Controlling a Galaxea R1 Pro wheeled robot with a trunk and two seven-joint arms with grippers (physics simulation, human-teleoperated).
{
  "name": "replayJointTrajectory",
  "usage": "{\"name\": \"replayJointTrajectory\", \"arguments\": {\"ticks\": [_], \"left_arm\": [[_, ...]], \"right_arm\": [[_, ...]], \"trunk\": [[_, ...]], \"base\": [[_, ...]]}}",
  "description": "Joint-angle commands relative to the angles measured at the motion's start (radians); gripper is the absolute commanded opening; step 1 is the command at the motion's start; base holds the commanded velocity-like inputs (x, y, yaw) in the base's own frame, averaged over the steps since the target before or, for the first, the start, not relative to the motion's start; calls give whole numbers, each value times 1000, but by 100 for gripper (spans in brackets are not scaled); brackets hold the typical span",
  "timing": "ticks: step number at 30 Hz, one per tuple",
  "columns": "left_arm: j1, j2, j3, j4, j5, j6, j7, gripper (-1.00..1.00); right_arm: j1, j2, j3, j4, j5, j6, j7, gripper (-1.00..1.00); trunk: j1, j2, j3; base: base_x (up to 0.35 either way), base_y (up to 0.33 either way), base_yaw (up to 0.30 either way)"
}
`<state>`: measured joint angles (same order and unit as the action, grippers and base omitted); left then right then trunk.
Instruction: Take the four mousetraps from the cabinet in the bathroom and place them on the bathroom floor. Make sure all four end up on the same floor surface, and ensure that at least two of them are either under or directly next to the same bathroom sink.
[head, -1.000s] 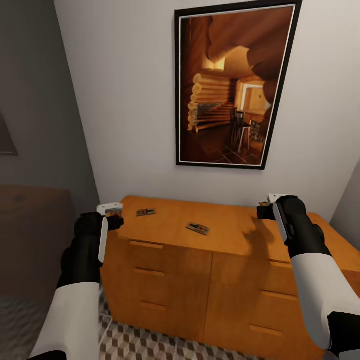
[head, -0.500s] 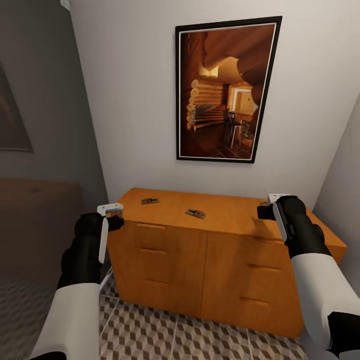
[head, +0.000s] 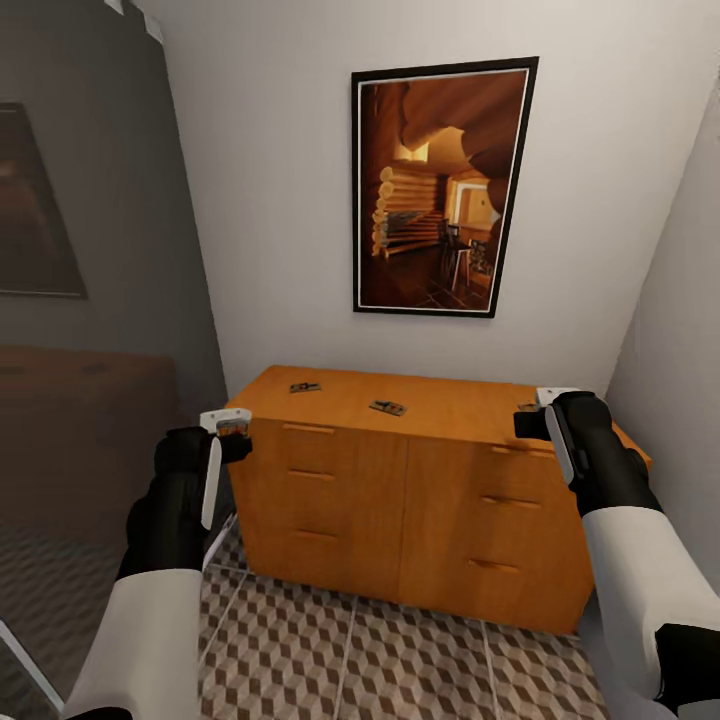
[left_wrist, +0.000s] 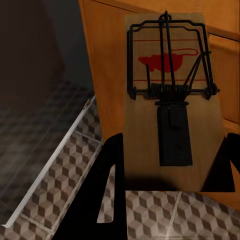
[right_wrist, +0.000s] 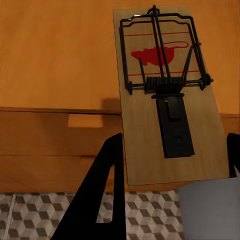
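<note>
Four mousetraps are in view: two lie on the flat top of the orange-brown cabinet (head: 420, 500), and one is clamped in each gripper. On the cabinet top, the left mousetrap (head: 304, 387) lies toward the back left, and the middle mousetrap (head: 387, 407) lies near the centre, well apart from the first.

The left gripper (left_wrist: 170, 185) is closed on a mousetrap (left_wrist: 172, 100); its two dark fingers (left_wrist: 107, 195) press the sides of the wooden board near one end, with the wire spring and the red mouse print at the far end. In the head view this gripper (head: 232, 430) hangs just off the cabinet's left front corner, above the bathroom floor (head: 380, 650) with its cube-pattern tiles.

The right gripper (right_wrist: 170, 175) likewise holds a mousetrap (right_wrist: 167, 95) by the sides of the board, the board tilted slightly. In the head view the right gripper (head: 530, 415) is at the cabinet's right end, level with its top edge.

A framed picture of a log interior (head: 440, 190) hangs on the white wall above the cabinet. The cabinet's drawer fronts (head: 310, 480) are all closed.
</note>
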<state>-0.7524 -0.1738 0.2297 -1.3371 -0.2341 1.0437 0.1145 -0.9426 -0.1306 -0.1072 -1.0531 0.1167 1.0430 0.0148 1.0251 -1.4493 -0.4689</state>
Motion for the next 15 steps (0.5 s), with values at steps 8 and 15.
{"name": "replayJointTrajectory", "arguments": {"ticks": [8,15], "left_arm": [[-1,-1,-4,63,0,-2,0,-100],[-1,-1,-6,95,-3,-6,0,-100]], "right_arm": [[68,0,-2,-16,5,-89,-5,-100],[80,0,0,-16,5,-141,-6,-100]], "trunk": [[0,-1,-1],[0,-1,-1]], "base": [[-29,0,0],[-329,26,0]]}}
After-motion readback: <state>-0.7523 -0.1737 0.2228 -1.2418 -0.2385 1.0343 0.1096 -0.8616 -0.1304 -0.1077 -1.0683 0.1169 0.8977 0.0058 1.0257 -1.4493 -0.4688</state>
